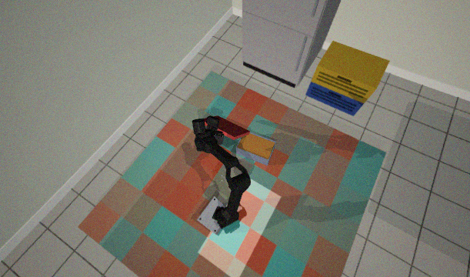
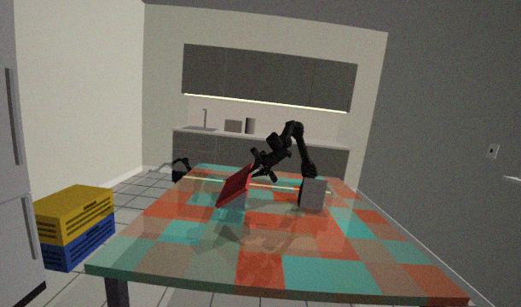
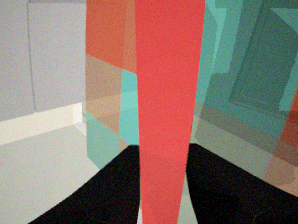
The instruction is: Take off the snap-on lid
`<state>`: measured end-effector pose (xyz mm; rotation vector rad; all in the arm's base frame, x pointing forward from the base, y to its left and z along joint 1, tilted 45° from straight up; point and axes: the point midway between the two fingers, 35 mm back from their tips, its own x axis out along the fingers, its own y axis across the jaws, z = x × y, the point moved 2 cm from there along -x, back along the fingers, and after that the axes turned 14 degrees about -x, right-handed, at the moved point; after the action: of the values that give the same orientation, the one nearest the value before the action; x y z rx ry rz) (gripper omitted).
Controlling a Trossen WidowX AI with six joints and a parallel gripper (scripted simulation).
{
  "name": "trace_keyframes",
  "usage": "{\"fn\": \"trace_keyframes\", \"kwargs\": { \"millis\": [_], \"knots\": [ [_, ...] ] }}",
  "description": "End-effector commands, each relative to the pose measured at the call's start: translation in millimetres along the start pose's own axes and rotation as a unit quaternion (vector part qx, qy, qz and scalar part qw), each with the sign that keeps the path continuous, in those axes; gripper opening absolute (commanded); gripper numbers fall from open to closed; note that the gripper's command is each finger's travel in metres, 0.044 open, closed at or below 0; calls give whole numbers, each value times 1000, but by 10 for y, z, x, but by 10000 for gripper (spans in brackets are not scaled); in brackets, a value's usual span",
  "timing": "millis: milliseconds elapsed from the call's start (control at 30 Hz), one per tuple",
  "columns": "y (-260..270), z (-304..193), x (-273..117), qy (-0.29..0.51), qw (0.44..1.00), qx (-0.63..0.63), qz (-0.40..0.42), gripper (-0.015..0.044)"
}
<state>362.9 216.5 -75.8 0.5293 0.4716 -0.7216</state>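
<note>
The red lid (image 1: 232, 128) (image 2: 235, 186) (image 3: 167, 75) is off the box and held in the air, tilted steeply. My gripper (image 1: 217, 129) (image 2: 253, 168) (image 3: 162, 154) is shut on one edge of the lid. In the wrist view the lid passes between the two black fingers. The pale lavender storage box (image 1: 253, 157) (image 2: 240, 201) stands open on the patchwork table (image 1: 153, 158) (image 2: 328, 273), with an orange inside in the top view. The lid is beside and above the box in the top view; it partly hides the box in the exterior view. I cannot tell whether they touch.
The arm's grey base block (image 1: 211, 216) (image 2: 314, 194) stands on the table. A yellow and blue crate stack (image 1: 348, 73) (image 2: 74, 222) and a fridge (image 1: 275, 42) (image 2: 8, 128) stand on the floor beyond the table. The table's edge (image 2: 200, 285) shows in the exterior view.
</note>
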Motion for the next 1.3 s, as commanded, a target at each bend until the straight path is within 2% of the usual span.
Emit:
{"fn": "trace_keyframes", "kwargs": {
  "millis": [0, 1267],
  "knots": [
    [78, -67, -49, -1, 1000, 5, 9, 0],
    [254, -795, -98, 1, 1000, 8, 10, 0]
  ]
}}
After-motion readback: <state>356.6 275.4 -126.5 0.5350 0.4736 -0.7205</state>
